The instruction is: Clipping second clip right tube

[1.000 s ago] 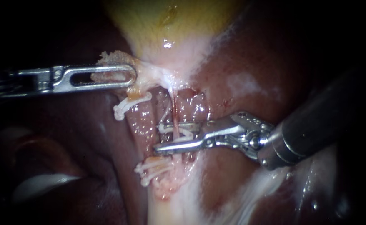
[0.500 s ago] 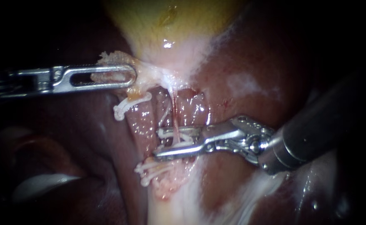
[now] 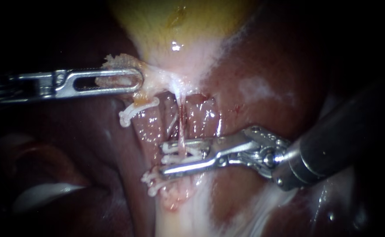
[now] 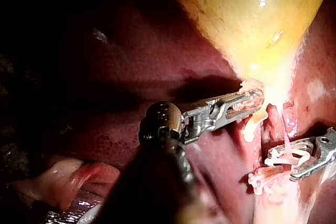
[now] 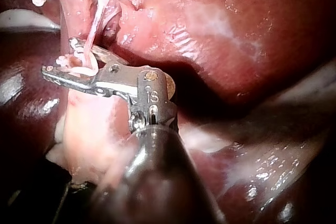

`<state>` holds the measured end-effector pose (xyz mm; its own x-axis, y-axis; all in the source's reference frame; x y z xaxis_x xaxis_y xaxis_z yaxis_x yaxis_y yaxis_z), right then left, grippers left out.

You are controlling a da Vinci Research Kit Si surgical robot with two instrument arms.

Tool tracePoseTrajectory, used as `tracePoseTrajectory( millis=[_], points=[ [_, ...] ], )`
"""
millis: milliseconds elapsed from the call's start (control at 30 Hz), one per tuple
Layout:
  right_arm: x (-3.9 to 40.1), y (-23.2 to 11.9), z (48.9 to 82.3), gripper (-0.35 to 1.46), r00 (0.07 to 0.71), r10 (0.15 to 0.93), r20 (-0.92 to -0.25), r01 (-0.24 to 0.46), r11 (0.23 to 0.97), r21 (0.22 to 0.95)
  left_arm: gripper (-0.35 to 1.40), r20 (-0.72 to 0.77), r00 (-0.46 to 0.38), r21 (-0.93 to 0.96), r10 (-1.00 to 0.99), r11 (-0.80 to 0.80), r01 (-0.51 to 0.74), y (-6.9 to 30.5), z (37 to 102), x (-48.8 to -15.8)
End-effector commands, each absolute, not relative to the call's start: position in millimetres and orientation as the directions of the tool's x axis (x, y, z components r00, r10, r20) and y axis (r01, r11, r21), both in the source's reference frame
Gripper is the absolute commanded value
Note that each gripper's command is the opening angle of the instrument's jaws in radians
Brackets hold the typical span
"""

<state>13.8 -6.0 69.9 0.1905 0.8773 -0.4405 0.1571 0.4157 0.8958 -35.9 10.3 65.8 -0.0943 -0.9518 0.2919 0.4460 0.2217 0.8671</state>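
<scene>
The yellow gallbladder (image 3: 179, 26) narrows into pale tissue between lobes of dark red liver (image 3: 262, 66). My left instrument (image 3: 137, 81) holds a frayed flap at the gallbladder's neck, jaws shut on it; the left wrist view shows the same grip (image 4: 256, 98). A thin pink right tube (image 3: 182, 125) runs downward. My right instrument (image 3: 162, 159) straddles it, jaws apart and holding a white clip (image 3: 179, 153) around the tube. In the right wrist view the clip (image 5: 79, 65) sits in the jaws (image 5: 58, 55) across the tube (image 5: 94, 27).
A white clip (image 3: 135, 112) sits on the wider left tube (image 3: 151, 127) just under my left instrument. More white clips (image 3: 155, 181) cluster right below my right instrument's lower jaw. Pale fatty tissue (image 3: 179, 219) runs on beneath. Liver surrounds everything.
My right instrument has slid down along the right tube with its clip, closer to the lower cluster of clips. The left instrument has held still.
</scene>
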Motion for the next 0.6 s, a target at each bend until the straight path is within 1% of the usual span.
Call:
tracePoseTrajectory(
  millis=[33,467,600],
  points=[
    [13.8,-6.0,69.9,0.45,0.191,0.877,-0.441,0.158,0.416,0.896,-0.35,0.292,-0.094,0.867,-0.952,0.222,0.446,10.3,65.8,-35.9],
    [13.8,-6.0,69.9,0.45,0.191,0.877,-0.441,0.158,0.416,0.896,-0.35,0.292,-0.094,0.867,-0.952,0.222,0.446,10.3,65.8,-35.9],
    [13.8,-6.0,69.9,0.41,0.191,0.877,-0.441,0.159,0.416,0.896,-0.35,0.292,-0.094,0.867,-0.952,0.222,0.446,10.3,65.8,-35.9]
  ],
)
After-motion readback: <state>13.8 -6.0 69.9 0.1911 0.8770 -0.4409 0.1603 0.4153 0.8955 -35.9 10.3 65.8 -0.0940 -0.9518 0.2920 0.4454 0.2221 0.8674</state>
